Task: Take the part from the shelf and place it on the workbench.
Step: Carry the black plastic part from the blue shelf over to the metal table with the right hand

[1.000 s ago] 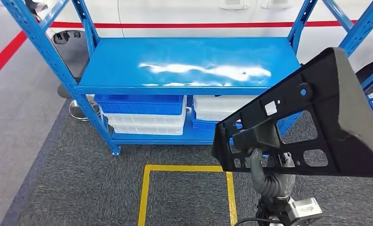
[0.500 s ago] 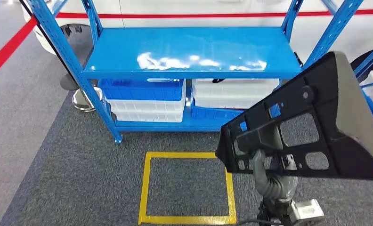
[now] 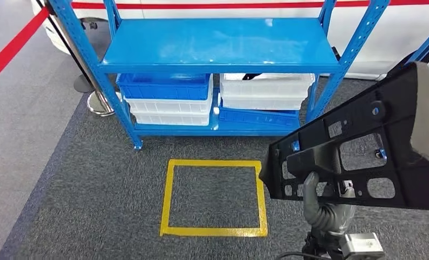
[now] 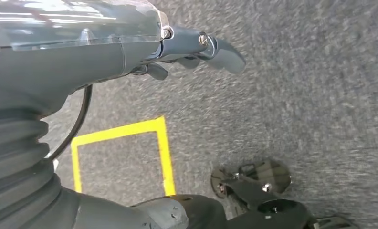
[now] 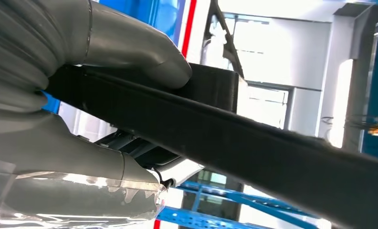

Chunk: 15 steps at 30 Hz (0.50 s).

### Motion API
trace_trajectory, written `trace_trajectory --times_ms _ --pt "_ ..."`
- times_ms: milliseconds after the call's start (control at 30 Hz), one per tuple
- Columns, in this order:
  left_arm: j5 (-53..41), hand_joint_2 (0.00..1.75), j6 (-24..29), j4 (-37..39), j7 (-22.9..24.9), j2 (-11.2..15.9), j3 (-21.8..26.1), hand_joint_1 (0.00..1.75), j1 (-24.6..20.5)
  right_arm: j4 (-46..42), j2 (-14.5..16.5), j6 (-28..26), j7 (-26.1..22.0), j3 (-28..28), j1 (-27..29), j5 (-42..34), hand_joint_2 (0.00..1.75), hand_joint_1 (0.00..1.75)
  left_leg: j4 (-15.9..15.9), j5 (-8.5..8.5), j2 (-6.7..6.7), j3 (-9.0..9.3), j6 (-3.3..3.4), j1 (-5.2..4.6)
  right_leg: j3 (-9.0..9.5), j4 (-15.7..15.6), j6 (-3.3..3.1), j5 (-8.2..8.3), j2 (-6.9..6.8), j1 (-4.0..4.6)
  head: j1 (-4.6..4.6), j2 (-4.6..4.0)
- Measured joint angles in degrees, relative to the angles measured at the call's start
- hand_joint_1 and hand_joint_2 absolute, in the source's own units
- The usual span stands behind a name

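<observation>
A large black plastic part with several cut-outs hangs in front of me at the lower right of the head view, tilted up toward the right. My right hand grips it from below at its lower left edge. In the right wrist view the thumb and fingers of the right hand clamp the part's black edge. My left hand hangs over grey carpet with its fingers loosely extended and nothing in them. The blue shelf stands ahead, its top board bare.
Blue and white bins and white trays sit on the shelf's lower level. A yellow taped square marks the carpet in front of it. A red barrier rope and a stanchion base stand at the left.
The whole view has shifted: the shelf now sits higher and farther off and the full yellow square shows, so the camera has moved back. The part stays in my right hand.
</observation>
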Motion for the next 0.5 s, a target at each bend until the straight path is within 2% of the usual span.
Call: trace_trajectory --times_ms 33,67,100,133,167,200,233,267,300,333,367,400,433,467,500 --pt "-0.02 1.75 -0.05 0.00 0.00 -0.02 0.00 0.00 0.01 -0.04 0.08 -0.01 -0.04 -0.08 0.11 0.01 1.75 1.75 -0.04 0.60 0.03 -0.43 0.22 -0.03 -0.01 -0.35 0.41 0.68 -0.03 -0.05 -0.10 0.00" --pt "-0.04 1.75 -0.13 0.01 0.00 -0.08 0.00 0.00 0.01 -0.06 0.13 -0.03 -0.09 -0.21 0.23 0.03 1.75 1.75 -0.29 1.35 0.15 -0.89 0.56 0.02 -0.23 -0.39 0.77 0.69 0.06 -0.14 -0.27 0.00" --pt "-0.05 1.75 -0.21 0.01 0.00 -0.11 0.00 0.00 -0.01 -0.08 0.18 -0.05 -0.12 -0.36 0.37 0.04 1.75 1.75 -0.48 2.09 0.28 -1.41 0.91 0.14 -0.60 0.04 1.06 -0.16 0.20 -0.17 -0.29 0.00" --pt "-0.06 1.75 -0.29 0.02 0.00 -0.13 0.01 0.00 0.01 -0.08 0.21 -0.07 -0.15 -0.55 0.51 0.05 1.75 1.75 -0.67 2.93 0.44 -2.14 1.28 0.27 -1.32 1.82 1.32 -2.51 0.34 -0.21 -0.11 0.00" --pt "-0.06 1.75 -0.38 0.02 0.00 -0.14 0.01 0.00 0.03 -0.08 0.24 -0.08 -0.18 -0.74 0.63 0.06 1.75 1.75 -0.69 3.65 0.59 -2.96 1.54 0.32 -2.24 4.82 1.51 -5.75 0.46 -0.34 -0.06 0.00" --pt "-0.06 1.75 -0.44 0.02 0.00 -0.13 0.02 0.00 0.06 -0.08 0.26 -0.08 -0.18 -0.90 0.74 0.06 1.75 1.75 -0.61 4.36 0.64 -3.88 1.72 0.31 -3.22 8.72 1.71 -8.80 0.49 -0.39 0.05 0.00" --pt "-0.07 1.75 -0.51 0.02 0.00 -0.11 0.02 0.00 0.08 -0.07 0.28 -0.08 -0.18 -1.03 0.84 0.06 1.75 1.75 -0.49 5.07 0.68 -4.85 1.76 0.27 -4.01 12.66 1.89 -11.05 0.51 -0.44 0.12 0.00" --pt "-0.08 1.75 -0.57 0.02 0.00 -0.12 0.01 0.00 0.07 -0.07 0.30 -0.08 -0.18 -1.14 0.93 0.06 1.75 1.75 -0.29 5.72 0.70 -5.83 1.69 0.24 -4.14 15.37 2.02 -11.44 0.52 -0.46 0.14 0.00" --pt "-0.08 1.75 -0.63 0.02 0.00 -0.13 0.01 0.00 0.08 -0.07 0.30 -0.09 -0.18 -1.22 0.99 0.06 1.75 1.75 0.00 6.32 0.71 -6.89 1.57 0.24 -3.37 16.36 2.11 -10.53 0.52 -0.48 0.16 0.00" --pt "-0.09 1.75 -0.68 0.02 0.00 -0.14 0.00 0.00 0.10 -0.07 0.30 -0.09 -0.18 -1.29 1.03 0.06 1.75 1.75 0.38 6.81 0.71 -7.96 1.39 0.29 -1.51 15.10 2.13 -8.96 0.52 -0.52 0.19 -0.01" --pt "-0.10 1.75 -0.72 0.02 0.01 -0.15 0.00 0.00 0.12 -0.08 0.32 -0.11 -0.18 -1.34 1.05 0.06 1.75 1.75 0.89 7.23 0.70 -8.96 1.17 0.32 1.29 12.14 2.14 -7.55 0.52 -0.58 0.19 -0.01" --pt "-0.13 1.75 -0.74 0.02 0.04 -0.16 0.00 0.00 0.15 -0.08 0.34 -0.14 -0.18 -1.38 1.04 0.05 1.75 1.75 1.45 7.54 0.68 -9.85 0.92 0.28 4.47 8.01 2.07 -7.31 0.55 -0.57 0.22 -0.02" --pt "-0.21 1.75 -0.79 0.02 0.10 -0.16 0.00 0.00 0.17 -0.11 0.41 -0.16 -0.19 -1.41 1.05 0.04 1.75 1.75 1.92 7.84 0.65 -10.49 0.64 0.22 7.12 4.19 1.78 -7.82 0.62 -0.48 0.21 -0.01" --pt "-0.29 1.75 -0.85 0.02 0.17 -0.16 0.00 0.00 0.18 -0.15 0.50 -0.19 -0.22 -1.47 1.10 0.03 1.75 1.75 2.26 8.15 0.62 -10.90 0.36 0.14 8.76 1.52 1.43 -8.60 0.70 -0.37 0.23 -0.01" --pt "-0.36 1.75 -0.91 0.02 0.27 -0.15 0.00 0.00 0.20 -0.20 0.60 -0.21 -0.26 -1.54 1.14 -0.01 1.75 1.75 2.41 8.52 0.60 -11.21 0.07 0.09 9.37 0.17 1.01 -9.29 0.77 -0.19 0.23 0.00"
